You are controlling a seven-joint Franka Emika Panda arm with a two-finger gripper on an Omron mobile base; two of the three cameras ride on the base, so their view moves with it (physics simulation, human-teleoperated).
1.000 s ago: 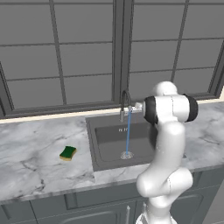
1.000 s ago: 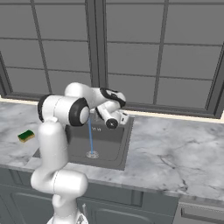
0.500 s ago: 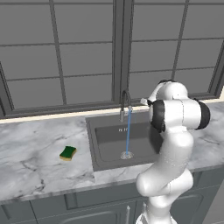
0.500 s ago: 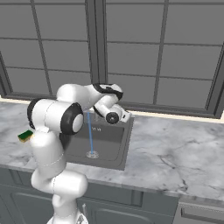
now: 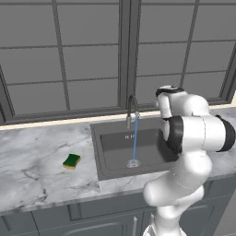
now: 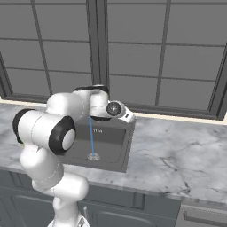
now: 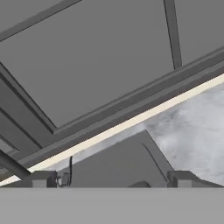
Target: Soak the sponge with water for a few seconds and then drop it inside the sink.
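The green-topped sponge lies flat on the marble counter, left of the sink. Water runs in a thin blue stream from the curved faucet down to the drain. My arm bends over the sink's right side, far from the sponge. In the hand view my gripper is open, its fingertips wide apart with nothing between them, and it looks at the sink's back corner and the window sill. From the right, the water falls beside my wrist.
A large dark-framed window spans the wall behind the sink, with a pale sill below it. Marble counter stretches to the right of the basin and also to the left. Grey cabinet fronts run beneath.
My elbow has swung out to the right and the hand has lifted a little toward the window. The jaws stay open. The sponge has not moved and the water keeps running.
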